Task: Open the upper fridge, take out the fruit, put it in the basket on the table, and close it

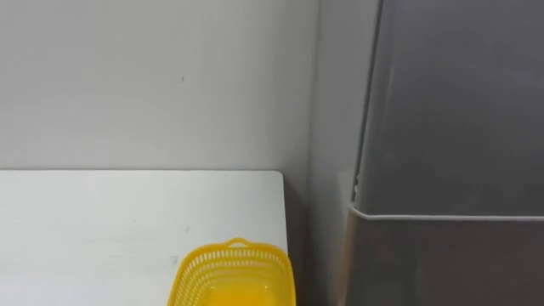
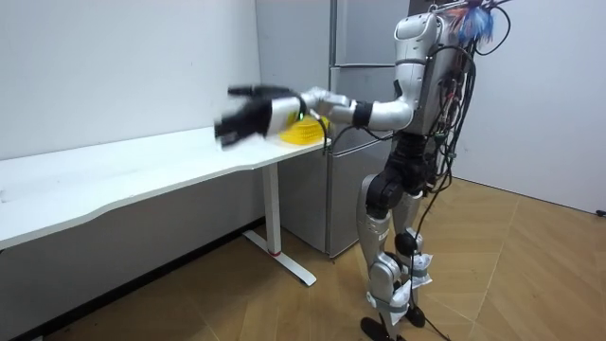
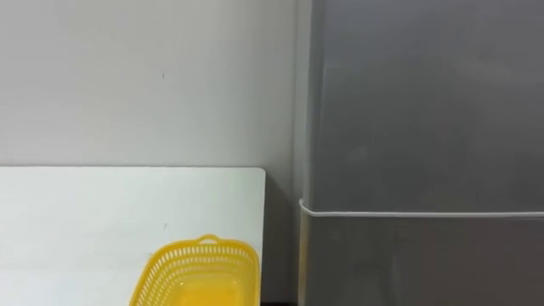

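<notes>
Fridge [image 3: 425,102] upright, front twd robot, shut

Standing upright, knees slightly bent, facing the room view's left. Left arm stretched forward about level at chest height, elbow a little bent, black left hand [image 2: 248,116] at its far end.

One yellow mesh basket [image 1: 234,272], one long white table [image 1: 102,221], one grey fridge [image 1: 450,127], one left hand [image 2: 248,116]
</notes>
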Tool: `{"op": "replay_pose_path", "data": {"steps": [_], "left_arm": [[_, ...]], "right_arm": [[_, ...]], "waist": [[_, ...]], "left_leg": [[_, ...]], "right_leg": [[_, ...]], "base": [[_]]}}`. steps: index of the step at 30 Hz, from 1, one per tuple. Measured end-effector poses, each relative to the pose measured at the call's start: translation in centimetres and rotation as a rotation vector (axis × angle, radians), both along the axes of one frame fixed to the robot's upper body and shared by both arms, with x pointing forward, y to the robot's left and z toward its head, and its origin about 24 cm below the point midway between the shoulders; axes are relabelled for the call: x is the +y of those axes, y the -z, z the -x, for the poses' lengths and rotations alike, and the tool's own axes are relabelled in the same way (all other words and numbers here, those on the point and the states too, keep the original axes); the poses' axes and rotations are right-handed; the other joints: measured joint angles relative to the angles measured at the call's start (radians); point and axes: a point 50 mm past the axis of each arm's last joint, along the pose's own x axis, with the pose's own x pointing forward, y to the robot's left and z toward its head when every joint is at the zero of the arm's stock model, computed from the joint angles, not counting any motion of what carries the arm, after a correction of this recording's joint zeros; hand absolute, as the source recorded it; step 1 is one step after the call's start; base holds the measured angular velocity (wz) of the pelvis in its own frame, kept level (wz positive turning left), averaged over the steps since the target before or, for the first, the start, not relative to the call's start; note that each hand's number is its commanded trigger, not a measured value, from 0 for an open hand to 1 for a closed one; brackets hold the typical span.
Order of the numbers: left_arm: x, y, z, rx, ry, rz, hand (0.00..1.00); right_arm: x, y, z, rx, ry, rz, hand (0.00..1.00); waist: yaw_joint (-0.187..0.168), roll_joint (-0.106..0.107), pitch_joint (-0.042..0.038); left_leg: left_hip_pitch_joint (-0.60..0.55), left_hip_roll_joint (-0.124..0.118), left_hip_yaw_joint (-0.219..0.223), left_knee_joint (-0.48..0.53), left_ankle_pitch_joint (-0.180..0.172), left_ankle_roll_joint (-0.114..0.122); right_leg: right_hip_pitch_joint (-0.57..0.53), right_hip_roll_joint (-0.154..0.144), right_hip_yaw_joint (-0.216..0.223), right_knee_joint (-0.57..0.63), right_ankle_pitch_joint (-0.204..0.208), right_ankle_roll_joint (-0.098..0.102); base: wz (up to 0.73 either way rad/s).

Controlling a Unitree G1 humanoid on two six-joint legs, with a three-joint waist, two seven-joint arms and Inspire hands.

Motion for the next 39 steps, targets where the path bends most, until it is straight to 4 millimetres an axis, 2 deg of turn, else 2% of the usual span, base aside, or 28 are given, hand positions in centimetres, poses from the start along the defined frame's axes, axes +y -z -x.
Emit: {"op": "replay_pose_path", "data": {"steps": [1, 3, 6, 9, 11, 15, 17, 19, 22, 25, 30, 33, 39], "left_arm": [[-0.3, -1.4, 0.0, -0.032, 0.008, -0.062, 0.0], [-0.7, -2.9, 0.2, -0.074, 0.023, -0.125, 0.0], [-1.2, -4.3, 0.0, -0.077, 0.055, -0.228, 0.0], [-1.9, -5.2, -0.7, -0.06, 0.142, -0.322, 0.0], [-3.0, -5.8, -1.6, -0.07, 0.257, -0.361, 0.0], [-5.2, -6.8, -3.6, -0.089, 0.487, -0.445, 0.0], [-6.2, -7.5, -4.4, -0.133, 0.595, -0.475, 0.0], [-7.7, -8.7, -4.7, -0.24, 0.78, -0.497, 0.0], [-9.1, -9.6, -5.4, -0.361, 0.975, -0.492, 0.0], [-10.3, -10.2, -6.3, -0.406, 1.095, -0.51, 0.0], [-12.1, -10.8, -7.5, -0.416, 1.27, -0.585, 0.0], [-13.0, -10.8, -7.8, -0.41, 1.353, -0.614, 0.0], [-14.5, -10.3, -8.3, -0.383, 1.484, -0.644, 0.0]], "right_arm": [[0.0, 0.0, 0.4, 0.008, 0.002, 0.0, 0.0], [0.0, 0.0, 0.8, 0.017, 0.005, 0.0, 0.0], [0.0, 0.0, 0.9, 0.023, 0.008, -0.011, 0.0], [0.1, 0.1, 1.1, 0.035, 0.012, -0.033, 0.0], [0.3, 0.1, 1.2, 0.052, 0.01, -0.056, 0.0], [0.4, 0.2, 1.1, 0.068, 0.01, -0.08, 0.0], [0.4, 0.2, 1.0, 0.069, 0.006, -0.085, 0.0], [0.5, 0.2, 0.9, 0.075, 0.0, -0.091, 0.0], [0.4, 0.2, 1.0, 0.087, 0.006, -0.095, 0.0], [0.4, 0.3, 1.0, 0.103, 0.007, -0.104, 0.0], [0.3, 0.2, 0.8, 0.106, -0.004, -0.094, 0.0], [0.3, 0.2, 0.8, 0.104, -0.004, -0.084, 0.0], [0.2, 0.2, 0.6, 0.101, -0.015, -0.082, 0.0]], "waist": [[-0.003, 0.003, 0.0009], [-0.014, 0.007, 0.0034], [-0.025, 0.017, 0.012], [-0.035, 0.019, 0.0148], [-0.059, 0.019, 0.0148], [-0.08, 0.013, 0.0142], [-0.099, 0.014, 0.0107], [-0.109, 0.005, 0.0117], [-0.118, 0.002, 0.0132], [-0.131, 0.001, 0.0194], [-0.149, 0.0, 0.0205], [-0.16, 0.003, 0.0182], [-0.17, 0.013, 0.0087]], "left_leg": [[0.0, 0.0, -0.002, 0.0, 0.0, 0.0], [0.0, -0.001, -0.005, 0.001, 0.0, 0.0], [-0.002, 0.0, -0.003, 0.002, 0.0, 0.0], [-0.006, 0.0, -0.004, 0.002, 0.0, 0.0], [-0.008, -0.002, -0.015, 0.004, 0.0, 0.0], [-0.015, -0.002, -0.016, 0.011, 0.0, 0.0], [-0.019, -0.002, -0.016, 0.02, 0.0, 0.0], [-0.017, -0.002, -0.016, 0.021, 0.0, 0.0], [-0.018, -0.002, -0.016, 0.02, 0.0, 0.0], [-0.019, -0.002, -0.016, 0.02, 0.0, 0.0], [-0.021, -0.002, -0.013, 0.02, 0.0, 0.0], [-0.02, -0.001, -0.006, 0.02, 0.0, 0.0], [-0.021, 0.002, 0.01, 0.02, 0.0, 0.0]], "right_leg": [[0.001, -0.001, -0.001, 0.0, 0.0, 0.0], [0.005, -0.002, -0.003, 0.0, 0.0, 0.0], [0.001, -0.001, 0.0, 0.0, 0.0, 0.0], [-0.004, -0.002, 0.0, -0.003, 0.0, 0.0], [0.002, -0.002, -0.005, -0.004, 0.0, 0.0], [0.003, -0.001, -0.002, -0.012, 0.0, 0.0], [0.002, -0.002, -0.002, -0.013, 0.0, 0.0], [0.001, -0.002, 0.001, -0.013, 0.0, -0.001], [0.001, -0.002, 0.001, -0.013, 0.0, -0.001], [-0.001, -0.001, 0.003, -0.014, 0.0, -0.001], [-0.004, -0.001, 0.005, -0.015, 0.0, 0.0], [-0.004, -0.001, 0.008, -0.015, 0.0, 0.0], [-0.014, 0.001, 0.025, -0.009, 0.002, -0.002]], "base": [[0.03], [0.05], [-0.01], [0.0], [0.09], [0.01], [0.0], [-0.04], [-0.02], [0.0], [0.0], [-0.03], [-0.1]]}}
